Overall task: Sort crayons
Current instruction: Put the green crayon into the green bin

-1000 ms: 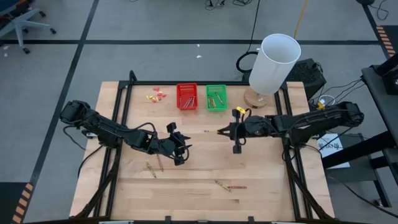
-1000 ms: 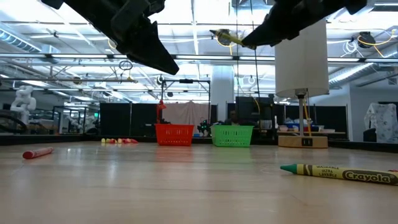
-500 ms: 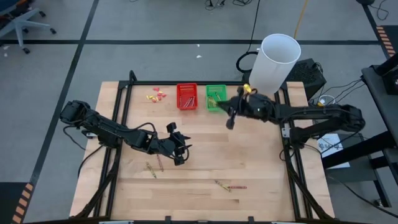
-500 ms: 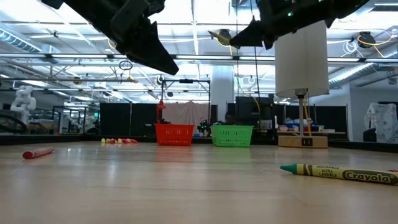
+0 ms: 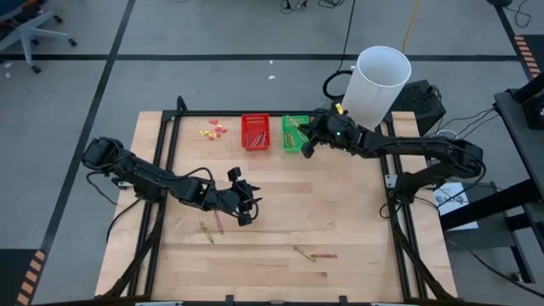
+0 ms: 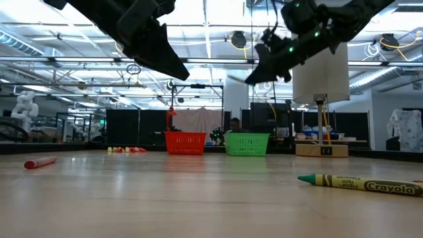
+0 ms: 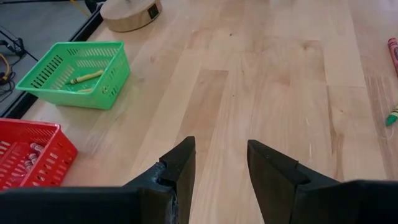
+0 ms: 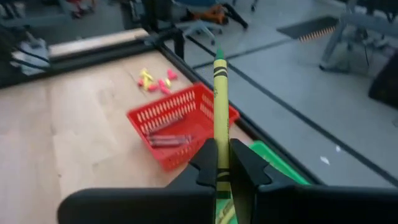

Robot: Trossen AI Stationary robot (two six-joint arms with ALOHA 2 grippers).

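2 baskets side by side at table far edge; scraps to their left; loose crayons near front.

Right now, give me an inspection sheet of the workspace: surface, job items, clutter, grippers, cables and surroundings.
Surface: wooden table, bare in the middle.
Job's things: red basket and green basket at the far edge, each holding crayons; loose crayons near the front and front left.
Clutter: yellow and pink scraps beside the red basket.
Grippers: right gripper shut on a yellow-green crayon, over the green basket; left gripper open, empty, above the table.
Cables: a black cable behind the table.
Surroundings: white lamp, office chair.
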